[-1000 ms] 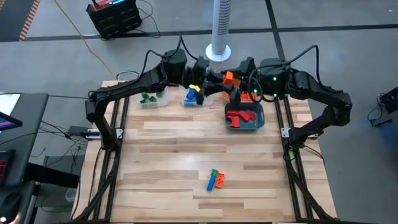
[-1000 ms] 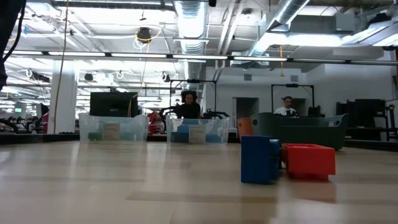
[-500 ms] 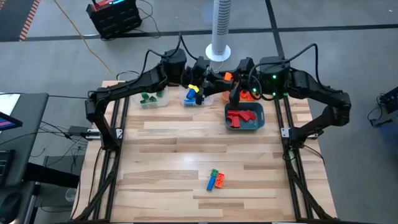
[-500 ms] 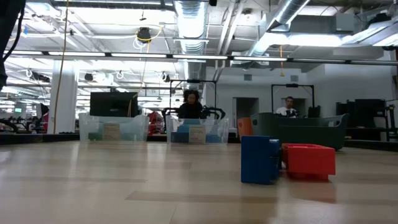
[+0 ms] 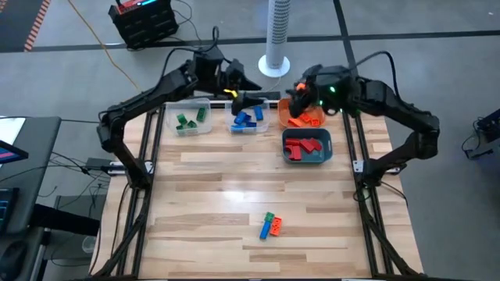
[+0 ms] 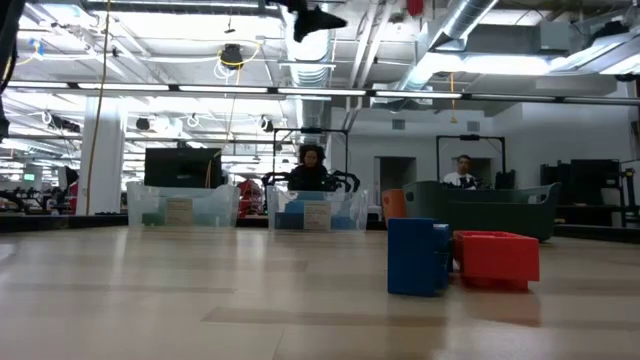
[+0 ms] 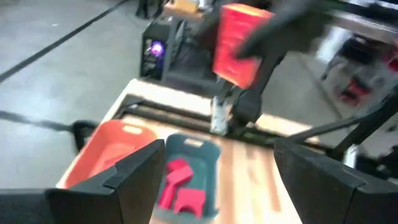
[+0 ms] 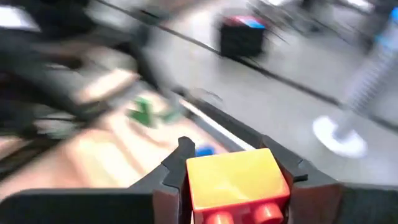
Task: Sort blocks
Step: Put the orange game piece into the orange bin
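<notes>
Both arms had lowered and drawn apart since the earlier frames, when their grippers met at the top centre of the high view; an orange brick that was between them then now sat with the right arm.

Nearest, at the lower centre of the high view, three loose blocks (image 5: 271,225), green, blue and orange, lay touching on the table (image 5: 234,187), well apart from both arms. Farther up, the teal bin (image 5: 327,148) held red bricks.

At the top, the right gripper (image 5: 298,91) hung over the orange bin (image 5: 285,121), clenched on an orange brick (image 8: 235,182) with its studs showing between the fingers. That bin lay directly below it, so the drop looked to need little travel. The left gripper (image 5: 236,78), released and empty, hovered high above the blue-brick bin (image 5: 233,125).
</notes>
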### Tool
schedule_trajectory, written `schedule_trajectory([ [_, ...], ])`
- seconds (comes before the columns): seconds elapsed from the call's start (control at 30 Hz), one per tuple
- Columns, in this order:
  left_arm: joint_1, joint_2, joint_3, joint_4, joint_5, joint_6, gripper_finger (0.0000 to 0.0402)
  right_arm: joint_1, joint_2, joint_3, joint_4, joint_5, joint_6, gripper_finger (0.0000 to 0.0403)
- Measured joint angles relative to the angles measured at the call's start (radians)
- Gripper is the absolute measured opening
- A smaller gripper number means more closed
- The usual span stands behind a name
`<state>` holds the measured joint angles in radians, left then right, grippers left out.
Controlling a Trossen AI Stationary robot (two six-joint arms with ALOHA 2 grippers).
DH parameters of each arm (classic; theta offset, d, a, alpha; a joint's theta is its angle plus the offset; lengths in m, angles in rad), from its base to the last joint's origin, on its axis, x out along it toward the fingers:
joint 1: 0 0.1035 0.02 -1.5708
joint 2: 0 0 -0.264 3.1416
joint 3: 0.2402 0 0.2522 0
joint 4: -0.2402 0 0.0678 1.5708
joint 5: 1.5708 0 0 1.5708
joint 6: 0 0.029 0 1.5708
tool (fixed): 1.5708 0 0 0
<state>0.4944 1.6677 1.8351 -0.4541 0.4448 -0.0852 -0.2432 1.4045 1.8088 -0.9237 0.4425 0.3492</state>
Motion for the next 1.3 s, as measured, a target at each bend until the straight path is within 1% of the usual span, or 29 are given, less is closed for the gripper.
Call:
schedule_trajectory([
  [0.13, 0.02, -0.015, 0.0, -0.085, -0.018, 0.054, 0.0293, -0.12, 0.056, 0.0, -0.189, 0.004, 0.085, 0.0139],
  [0.23, 0.02, -0.015, 0.0, -0.13, -0.02, 0.063, 0.0293, -0.199, 0.128, 0.0, -0.253, -0.043, 0.081, 0.0154],
  [0.33, 0.011, -0.016, 0.0, -0.19, -0.017, 0.063, 0.0293, -0.259, 0.211, 0.0, -0.238, -0.097, 0.023, 0.0159],
  [0.43, -0.014, -0.015, 0.0, -0.253, -0.018, 0.079, 0.0293, -0.316, 0.309, 0.0, -0.234, -0.111, -0.028, 0.0149],
  [0.57, -0.06, -0.015, 0.0, -0.334, -0.024, 0.099, 0.0293, -0.382, 0.448, 0.0, -0.237, -0.214, -0.084, 0.0142],
  [0.63, -0.078, -0.015, -0.004, -0.366, -0.057, 0.142, 0.0293, -0.403, 0.511, 0.0, -0.24, -0.252, -0.115, 0.0148],
  [0.7, -0.087, -0.018, -0.024, -0.368, -0.096, 0.158, 0.0293, -0.412, 0.561, -0.001, -0.245, -0.264, -0.131, 0.0154],
  [0.77, -0.088, -0.035, -0.062, -0.372, -0.109, 0.152, 0.0293, -0.416, 0.597, -0.001, -0.244, -0.268, -0.142, 0.0155],
  [0.9, -0.088, -0.113, -0.142, -0.361, -0.143, 0.133, 0.0293, -0.427, 0.651, -0.001, -0.241, -0.303, -0.163, 0.0145],
  [1.0, -0.088, -0.187, -0.218, -0.36, -0.21, 0.124, 0.0293, -0.431, 0.675, -0.001, -0.245, -0.309, -0.151, 0.0143],
  [1.3, -0.094, -0.428, -0.436, -0.349, -0.329, 0.0, 0.0293, -0.451, 0.678, 0.0, -0.242, -0.31, -0.14, 0.017],
])
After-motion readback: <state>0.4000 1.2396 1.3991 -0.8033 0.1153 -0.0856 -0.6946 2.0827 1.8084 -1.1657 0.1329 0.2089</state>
